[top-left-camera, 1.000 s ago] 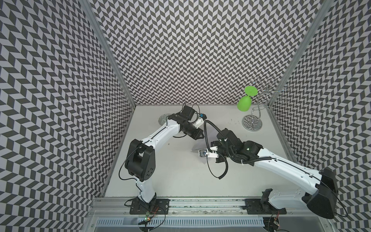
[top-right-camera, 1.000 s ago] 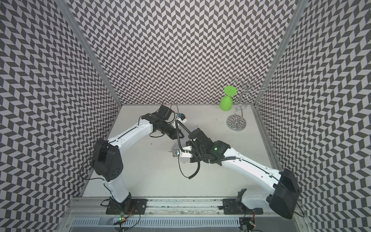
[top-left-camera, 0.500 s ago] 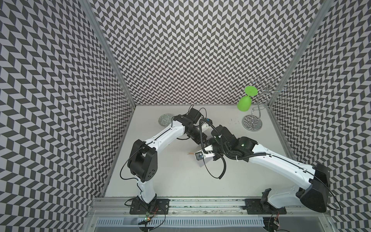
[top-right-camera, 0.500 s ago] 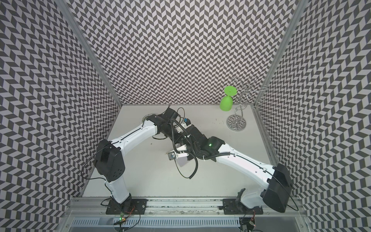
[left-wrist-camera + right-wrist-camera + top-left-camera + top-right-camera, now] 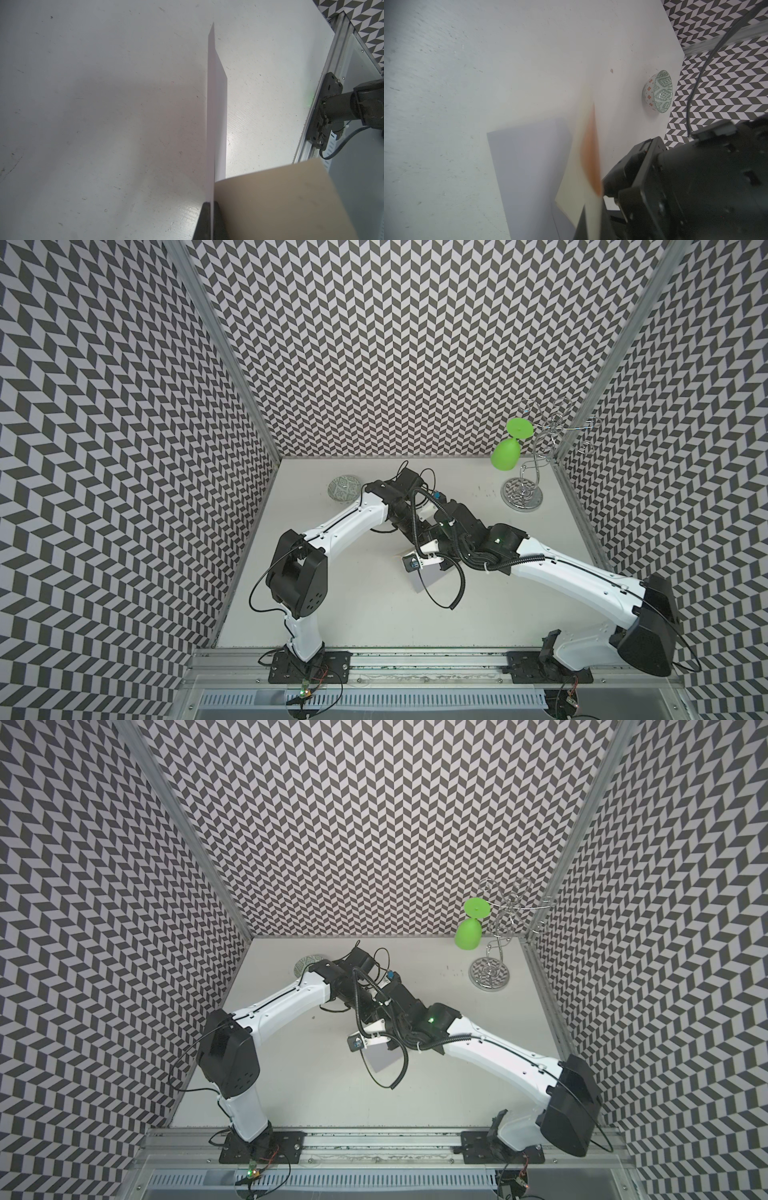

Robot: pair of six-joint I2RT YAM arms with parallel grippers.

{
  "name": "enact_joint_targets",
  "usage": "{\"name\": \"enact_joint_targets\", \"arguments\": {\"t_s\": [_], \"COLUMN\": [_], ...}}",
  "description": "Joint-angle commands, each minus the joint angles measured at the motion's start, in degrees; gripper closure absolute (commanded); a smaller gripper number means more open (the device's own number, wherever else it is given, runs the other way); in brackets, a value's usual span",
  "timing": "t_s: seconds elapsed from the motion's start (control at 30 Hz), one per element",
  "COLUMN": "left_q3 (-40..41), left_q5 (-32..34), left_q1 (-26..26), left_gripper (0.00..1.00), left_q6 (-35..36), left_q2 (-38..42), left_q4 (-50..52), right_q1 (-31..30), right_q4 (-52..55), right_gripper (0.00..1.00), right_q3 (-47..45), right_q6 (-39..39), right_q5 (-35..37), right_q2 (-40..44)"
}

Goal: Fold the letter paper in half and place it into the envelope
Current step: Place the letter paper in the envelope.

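My left gripper is shut on the grey-lavender letter paper, which stands edge-on above the table in the left wrist view. A corner of the letter paper shows below the crossed wrists in both top views. My right gripper is shut on the cream envelope, which is blurred and carries an orange smear. The envelope lies right beside the letter paper, its corner against the paper's face. I cannot tell whether the paper is inside. Both grippers are hidden under the arms in the top views.
A patterned bowl sits at the back left of the table. A green glass hangs upside down on a wire rack at the back right. The metal rail runs along the table's front edge.
The left gripper has swung from the back towards the table's middle with the letter paper. The right wrist has moved left and back to meet it, and the arms now cross.
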State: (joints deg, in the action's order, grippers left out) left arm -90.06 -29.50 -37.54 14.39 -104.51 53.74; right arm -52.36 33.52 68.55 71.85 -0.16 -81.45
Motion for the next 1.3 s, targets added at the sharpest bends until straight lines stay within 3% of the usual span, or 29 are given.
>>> {"name": "enact_joint_targets", "arguments": {"t_s": [0.0, 0.83, 1.27], "left_q3": [0.07, 0.73, -0.55], "left_q5": [-2.00, -5.12, -5.13], "left_q1": [-0.45, -2.34, -6.18], "left_gripper": [1.00, 1.00, 1.00], "left_q6": [1.07, 1.50, 1.52], "left_q2": [2.21, 3.20, 1.79], "left_q4": [1.00, 1.63, 2.34], "right_q1": [-0.21, 1.27, -1.07], "right_q4": [-4.01, -7.51, -8.18], "right_gripper": [1.00, 1.00, 1.00], "right_q3": [-3.16, -11.12, -11.18], "right_q6": [2.26, 6.68, 7.73], "right_q5": [4.14, 13.55, 16.06], "right_q2": [0.38, 5.53, 2.92]}}
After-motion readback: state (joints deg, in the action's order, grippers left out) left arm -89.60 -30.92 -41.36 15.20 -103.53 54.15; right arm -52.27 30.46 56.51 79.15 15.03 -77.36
